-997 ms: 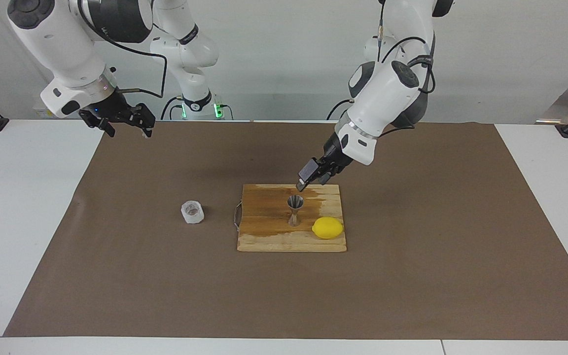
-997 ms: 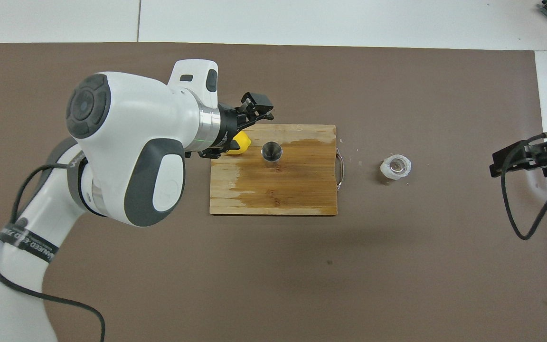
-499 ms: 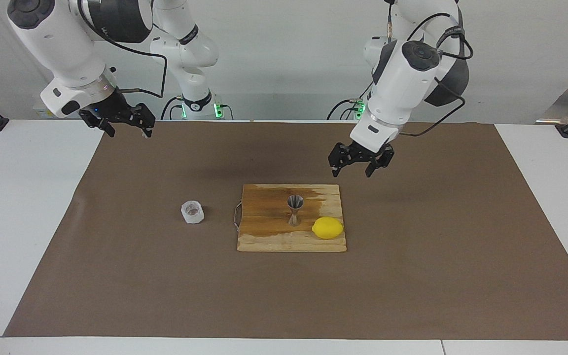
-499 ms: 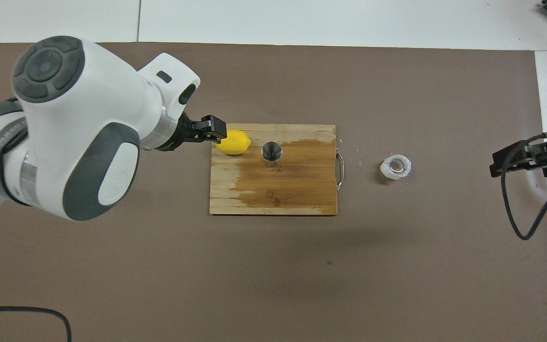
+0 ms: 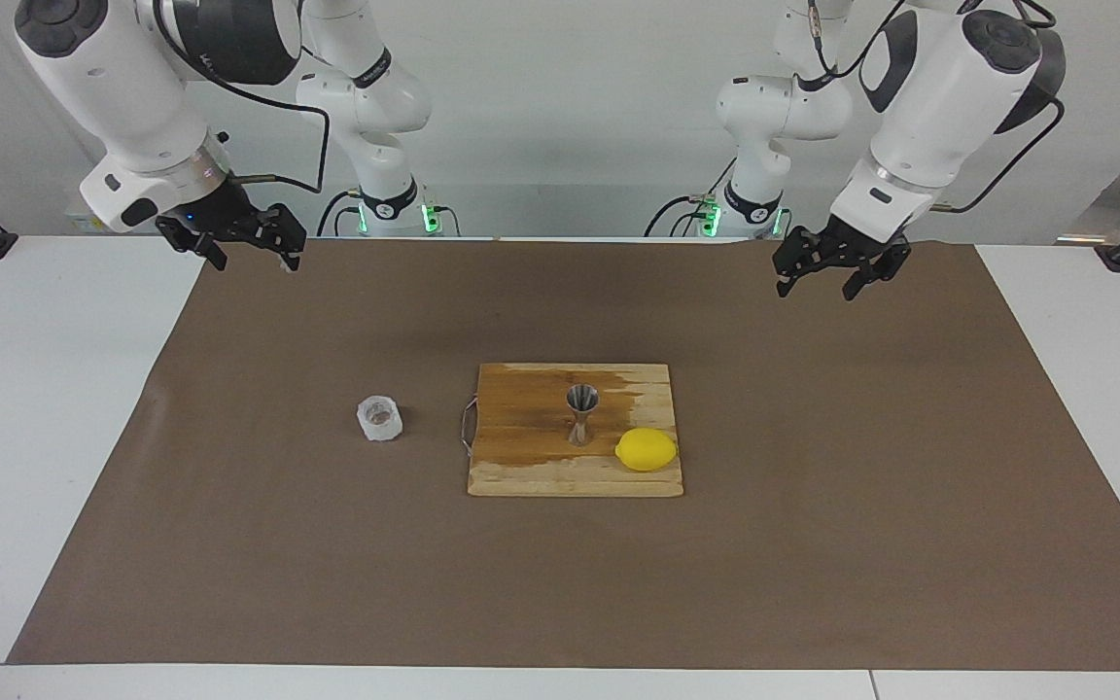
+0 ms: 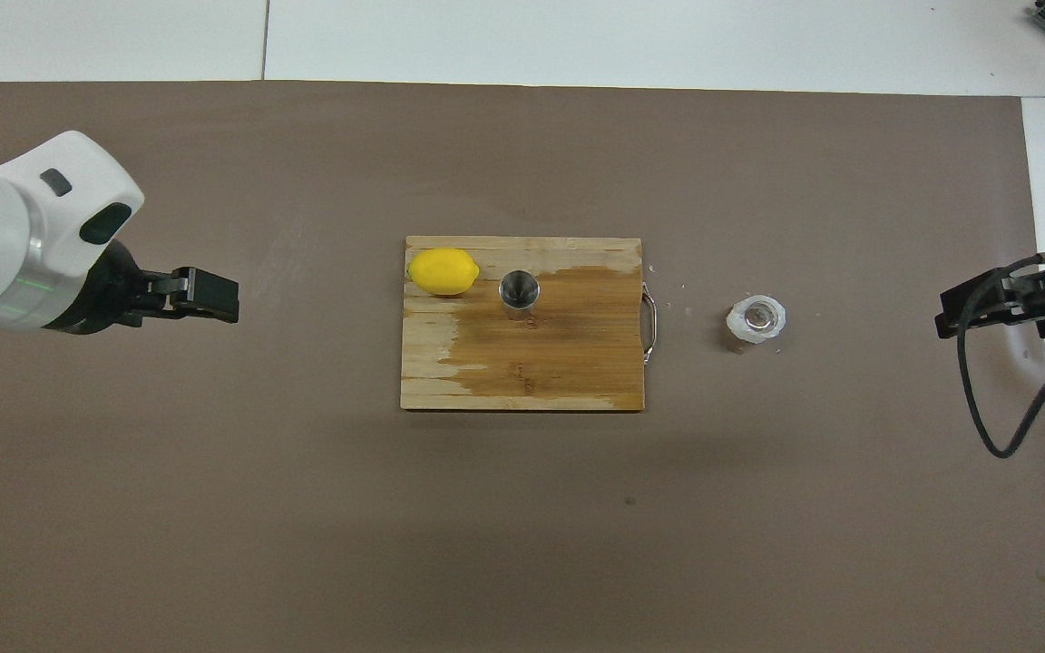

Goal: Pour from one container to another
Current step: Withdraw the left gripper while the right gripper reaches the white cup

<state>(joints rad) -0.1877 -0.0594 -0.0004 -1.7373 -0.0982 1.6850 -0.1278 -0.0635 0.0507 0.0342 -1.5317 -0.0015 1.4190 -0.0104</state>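
Observation:
A small frosty glass cup (image 5: 380, 418) (image 6: 756, 318) stands on the brown mat (image 5: 813, 506) beside the wooden cutting board (image 5: 521, 467) (image 6: 532, 372), toward the right arm's end. The steel hourglass jigger (image 5: 581, 413) (image 6: 519, 290) stands upright on the board. My left gripper (image 5: 815, 290) (image 6: 230, 301) hangs open and empty over the mat toward the left arm's end. My right gripper (image 5: 255, 262) (image 6: 942, 323) waits open and empty over the mat's edge at the right arm's end. Neither gripper touches anything.
A yellow lemon (image 5: 647, 449) (image 6: 443, 271) lies on the board beside the jigger, toward the left arm's end. The board has a wire handle (image 6: 650, 322) on the edge facing the cup. White tabletop borders the mat.
The left arm has swung away from above the board and jigger, out over the mat toward its own end of the table. The right arm, cup and jigger have not moved.

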